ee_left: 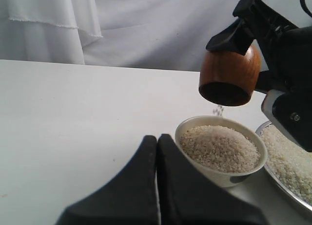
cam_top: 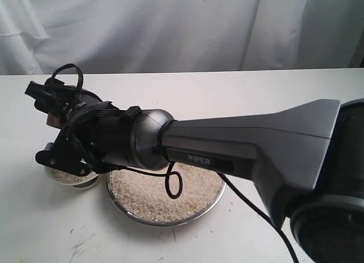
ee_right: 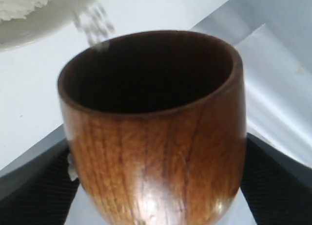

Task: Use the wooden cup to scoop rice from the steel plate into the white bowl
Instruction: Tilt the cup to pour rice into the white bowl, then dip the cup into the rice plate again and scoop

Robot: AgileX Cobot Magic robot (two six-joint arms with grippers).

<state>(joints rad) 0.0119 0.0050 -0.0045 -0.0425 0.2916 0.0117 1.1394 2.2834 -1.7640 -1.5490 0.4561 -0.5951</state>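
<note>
White curtain (cam_top: 170,29) hangs behind a white table (cam_top: 239,92).

From the exterior camera, we see the steel plate (cam_top: 165,220) sitting mid-table, toward the edge away from the curtain, and spread with rice (cam_top: 159,197). The white bowl (cam_top: 63,183) stands just beside it, on the side of the table's left edge. The right gripper (cam_top: 50,125) reaches across and hangs over that bowl, its load mostly hidden by its own fingers.

From the left wrist camera, we see the wooden cup (ee_left: 229,76) clamped in that gripper. It is tipped mouth-down directly above the bowl and apart from it, with a few grains in the air between them. The bowl is heaped about to its rim. The left gripper (ee_left: 157,186) has its fingers pressed together on nothing, well above the table and some way from the bowl.

From the right wrist camera, the cup fills the picture and its dark inside looks empty. The black pads (ee_right: 34,186) grip its body on both sides, below the mouth.

We judge the cup light, rigid and smoothly polished, so liable to slip. A hold across its rounded body, as now, suits it. The rice is loose and spills readily. The bowl is brittle and may slide if nudged.
</note>
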